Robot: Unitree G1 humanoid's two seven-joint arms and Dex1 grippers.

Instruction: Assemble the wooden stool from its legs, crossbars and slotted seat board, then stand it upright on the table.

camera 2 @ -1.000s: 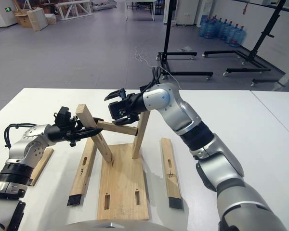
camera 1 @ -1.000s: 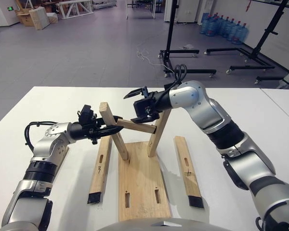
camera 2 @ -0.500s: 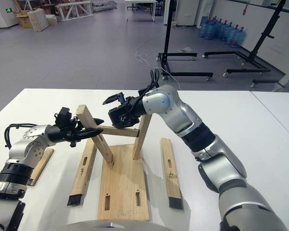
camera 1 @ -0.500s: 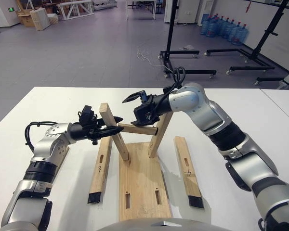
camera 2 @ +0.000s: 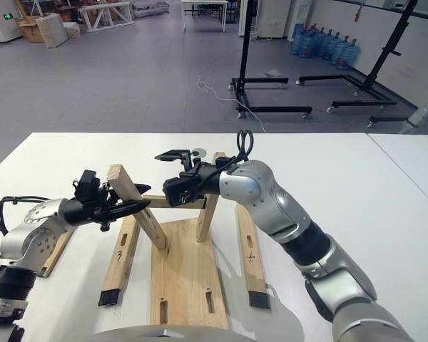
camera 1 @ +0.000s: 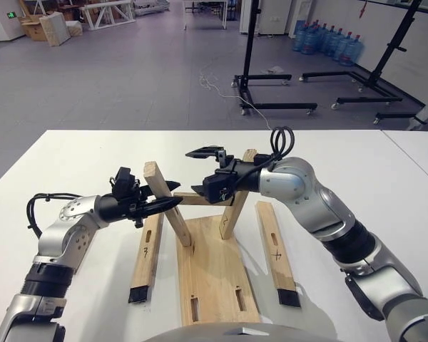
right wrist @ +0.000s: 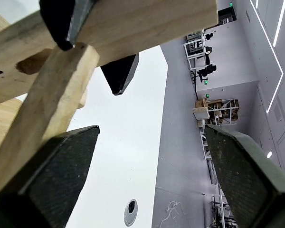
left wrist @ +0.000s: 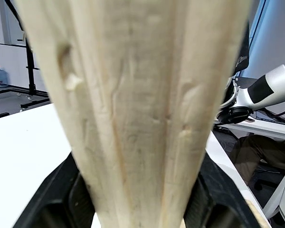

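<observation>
The slotted seat board (camera 1: pixel 214 285) lies flat on the white table. Two legs stand in it: the left leg (camera 1: pixel 177 224) leans outward, the right leg (camera 1: pixel 232 214) leans toward the far side. A crossbar (camera 2: pixel 155 202) runs between them, roughly level. My left gripper (camera 1: pixel 172 194) comes in from the left and is shut on the left leg's upper part, where the crossbar meets it. My right gripper (camera 1: pixel 194 172) is open at the crossbar's middle, one finger above it and one at its level, touching nothing that I can make out. In the left wrist view the leg (left wrist: pixel 133 109) stands between the fingers.
Two loose legs lie flat beside the board, one on the left (camera 1: pixel 148 253) and one on the right (camera 1: pixel 274 249). Another wooden piece (camera 2: pixel 53 249) lies under my left forearm. Black stands and water bottles are on the floor beyond the table's far edge (camera 1: pixel 200 131).
The head camera has shifted. My right arm dropped its elbow and its open gripper turned a little at about the same height. The crossbar went from sloping to about level. The left gripper kept its hold.
</observation>
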